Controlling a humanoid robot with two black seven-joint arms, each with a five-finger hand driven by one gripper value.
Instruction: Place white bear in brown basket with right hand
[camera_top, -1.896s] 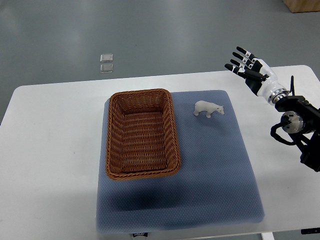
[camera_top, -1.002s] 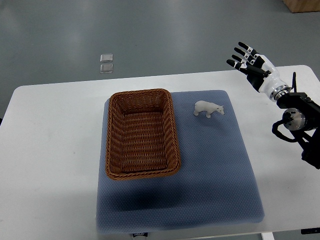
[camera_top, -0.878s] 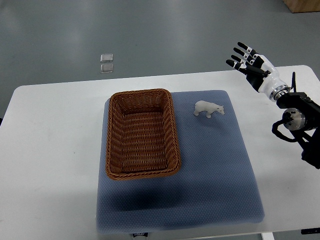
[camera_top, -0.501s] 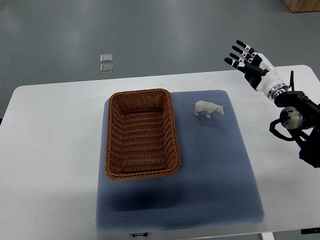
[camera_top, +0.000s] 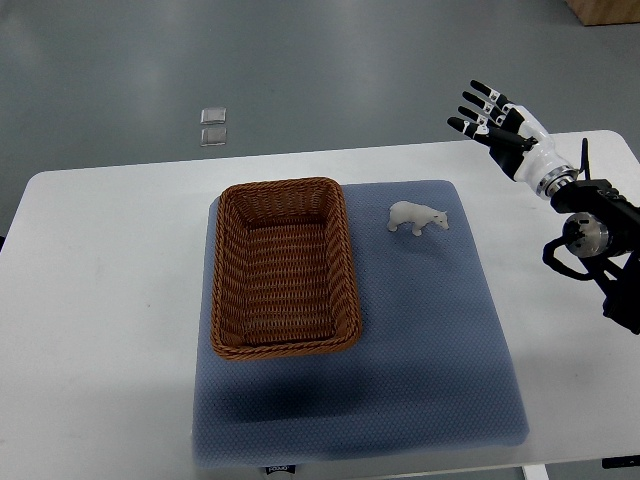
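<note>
We are at the reach step: our right hand (camera_top: 497, 125) hovers spread and empty, well apart from the white bear (camera_top: 417, 217) standing on the mat beside the brown basket (camera_top: 283, 267), so next it must descend and grasp.

Right arm (camera_top: 600, 240) past right edge.

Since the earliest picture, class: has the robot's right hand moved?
Yes. The right hand, fingers spread, has drifted slightly up the picture, beyond the white table's far edge; the white bear stayed put.
</note>
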